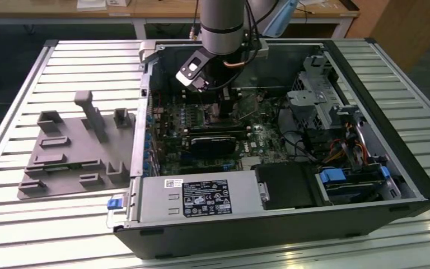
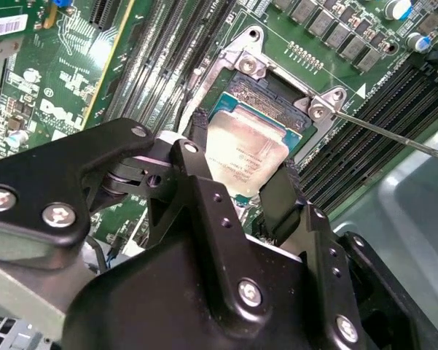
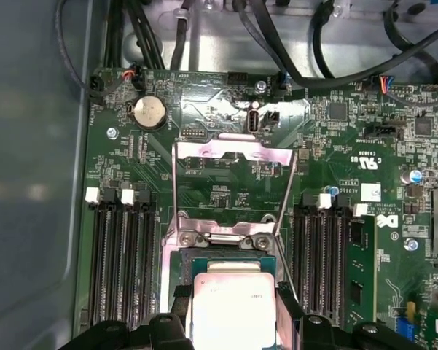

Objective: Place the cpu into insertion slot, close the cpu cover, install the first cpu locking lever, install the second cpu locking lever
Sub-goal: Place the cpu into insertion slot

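The cpu (image 2: 248,146) (image 3: 233,299), a pale silvery square chip, sits between my gripper's black fingers (image 2: 198,135) and hangs just over the insertion slot (image 2: 266,89) (image 3: 226,257). My gripper (image 2: 240,157) (image 3: 233,312) (image 1: 219,109) is shut on the chip's two opposite edges. Part of the slot's dark centre and its silvery rim show past the chip's far edge. The cpu cover (image 3: 233,153) stands swung open beyond the slot. Two thin wire levers (image 3: 175,189) (image 3: 284,197) are raised on either side; one lever (image 2: 393,135) juts over the memory slots.
The arm reaches down into an open computer case (image 1: 394,140) on a slatted table. Black memory slots (image 3: 124,255) (image 3: 321,255) flank the socket. A black card (image 1: 215,143), a power supply (image 1: 200,196) and cables (image 1: 312,145) crowd the case. A grey fixture plate (image 1: 73,151) lies at the exterior view's left.
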`<state>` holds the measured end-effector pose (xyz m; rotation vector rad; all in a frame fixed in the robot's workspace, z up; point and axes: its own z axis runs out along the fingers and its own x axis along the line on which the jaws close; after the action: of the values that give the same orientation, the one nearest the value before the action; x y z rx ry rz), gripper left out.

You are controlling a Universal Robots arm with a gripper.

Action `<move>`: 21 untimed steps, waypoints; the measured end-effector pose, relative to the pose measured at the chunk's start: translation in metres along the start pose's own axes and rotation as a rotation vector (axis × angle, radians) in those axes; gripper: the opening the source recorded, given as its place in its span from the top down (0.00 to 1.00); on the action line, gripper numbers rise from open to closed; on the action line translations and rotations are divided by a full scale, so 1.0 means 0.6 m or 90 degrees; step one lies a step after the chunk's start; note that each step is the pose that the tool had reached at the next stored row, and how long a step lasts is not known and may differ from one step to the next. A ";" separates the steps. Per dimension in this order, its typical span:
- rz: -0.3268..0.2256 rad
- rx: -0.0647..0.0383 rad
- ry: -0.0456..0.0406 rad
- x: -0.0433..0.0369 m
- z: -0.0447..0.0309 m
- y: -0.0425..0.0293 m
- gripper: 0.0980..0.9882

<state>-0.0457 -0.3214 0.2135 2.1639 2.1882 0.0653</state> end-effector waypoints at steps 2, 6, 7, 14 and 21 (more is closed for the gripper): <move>0.004 0.000 -0.0003 0.000 0.003 0.000 0.51; 0.016 0.000 -0.0012 0.001 0.008 -0.001 0.51; 0.018 0.000 -0.0013 0.001 0.009 -0.002 0.51; 0.025 0.000 -0.0019 0.005 0.018 -0.003 0.51; 0.025 0.000 -0.0019 0.007 0.028 -0.004 0.51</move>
<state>-0.0467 -0.3173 0.1968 2.2067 2.1439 0.0633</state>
